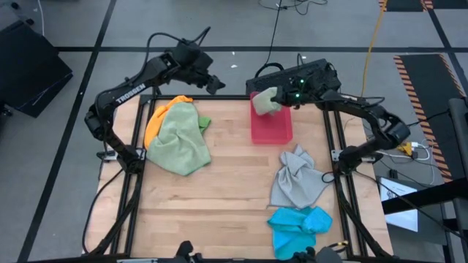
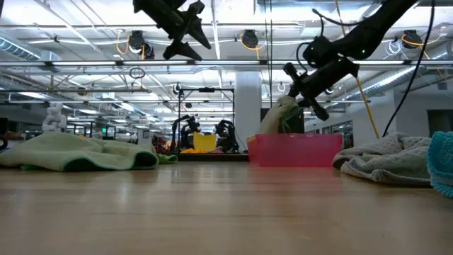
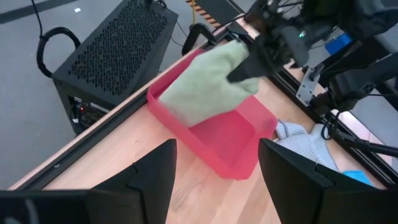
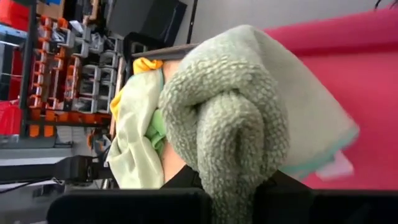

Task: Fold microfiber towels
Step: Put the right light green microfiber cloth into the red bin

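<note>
The right gripper (image 1: 276, 100), clamped on a folded sage towel (image 1: 264, 101), hangs directly over the pink tray (image 1: 272, 128); the left gripper (image 1: 214, 84) waits apart, just left of the tray.

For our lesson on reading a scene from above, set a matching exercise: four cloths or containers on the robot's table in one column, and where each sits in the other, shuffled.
Things:
1. pale sage towel
2. grey towel
3. bright blue towel
4. pink tray

Places:
A. crumpled on the wood, between the tray and the blue towel
B. at the table's near edge on the right arm's side
C. held by the right gripper over the tray
D. on the table at the far edge

Pairs: 1-C, 2-A, 3-B, 4-D
</note>
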